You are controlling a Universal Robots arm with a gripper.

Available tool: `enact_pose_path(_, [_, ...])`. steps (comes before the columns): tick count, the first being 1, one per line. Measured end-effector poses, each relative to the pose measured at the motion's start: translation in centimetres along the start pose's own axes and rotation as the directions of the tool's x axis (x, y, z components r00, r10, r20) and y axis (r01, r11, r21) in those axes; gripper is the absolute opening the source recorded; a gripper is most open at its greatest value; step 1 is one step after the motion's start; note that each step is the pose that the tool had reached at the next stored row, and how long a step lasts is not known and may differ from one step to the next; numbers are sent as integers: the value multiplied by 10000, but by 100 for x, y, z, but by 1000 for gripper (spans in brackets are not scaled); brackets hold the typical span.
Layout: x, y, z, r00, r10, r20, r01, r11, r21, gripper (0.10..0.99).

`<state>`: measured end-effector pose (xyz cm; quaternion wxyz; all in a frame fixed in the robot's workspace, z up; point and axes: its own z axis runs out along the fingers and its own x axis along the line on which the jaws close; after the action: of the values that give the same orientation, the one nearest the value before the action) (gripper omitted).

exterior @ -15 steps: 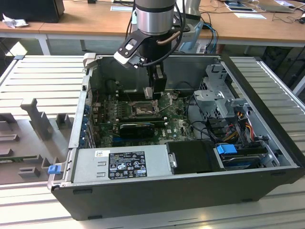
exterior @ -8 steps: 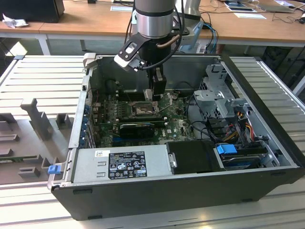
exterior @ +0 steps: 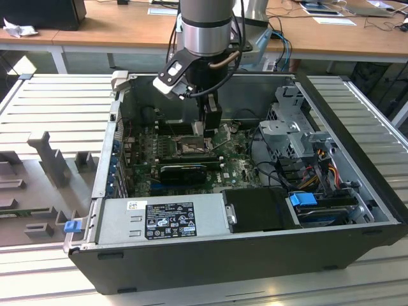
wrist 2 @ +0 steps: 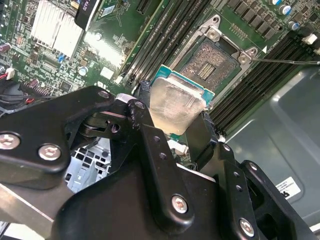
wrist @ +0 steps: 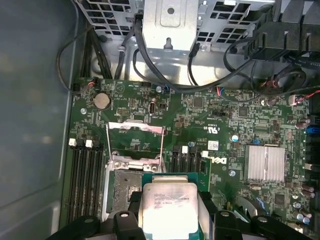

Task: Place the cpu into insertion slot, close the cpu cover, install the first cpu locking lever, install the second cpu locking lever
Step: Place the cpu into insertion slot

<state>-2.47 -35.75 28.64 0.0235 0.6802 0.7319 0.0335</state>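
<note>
cpu (wrist 2: 175, 107) gripped face up, near insertion slot (wrist 2: 207, 62)

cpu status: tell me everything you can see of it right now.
The small flat square cpu has a pale silver metal face, smudged and slightly shiny, on a green base whose edge shows around it. Faint print marks the face in the first wrist view. The gripper holds it, with black fingers clamped on two opposite edges. It looks raised off the board, metal face away from it, beside and partly over the empty dark square insertion slot, and is not seated. Nothing else appears to touch it.
</note>
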Motion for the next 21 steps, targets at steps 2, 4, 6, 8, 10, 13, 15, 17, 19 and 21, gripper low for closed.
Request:
enact_pose_path(2, [0, -2, 19, 10000, 0, 1, 0, 10000, 0, 529])
enact_pose_path(4, [0, -3, 39, 10000, 0, 0, 0, 10000, 1, 529])
enact_pose_path(6, [-1, -5, 55, 10000, 0, 0, 0, 10000, 1, 529])
enact_pose_path(8, [-1, -7, 83, 10000, 0, 0, 0, 10000, 0, 529])
enact_pose_path(10, [-1, -9, 108, 10000, 0, 0, 0, 10000, 0, 529])
enact_pose_path(13, [-1, -10, 127, 10000, 1, 0, -1, 10000, 1, 529])
enact_pose_path(15, [-2, -12, 151, 10000, 13, 1, -13, 10000, 0, 529])
enact_pose_path(17, [2, -14, 171, 9998, 191, 17, -191, 9998, -1, 529])
enact_pose_path(19, [4, -15, 180, 9994, 358, 31, -358, 9994, -3, 529])
enact_pose_path(21, [4, -16, 187, 9992, 403, 34, -403, 9992, -4, 529])
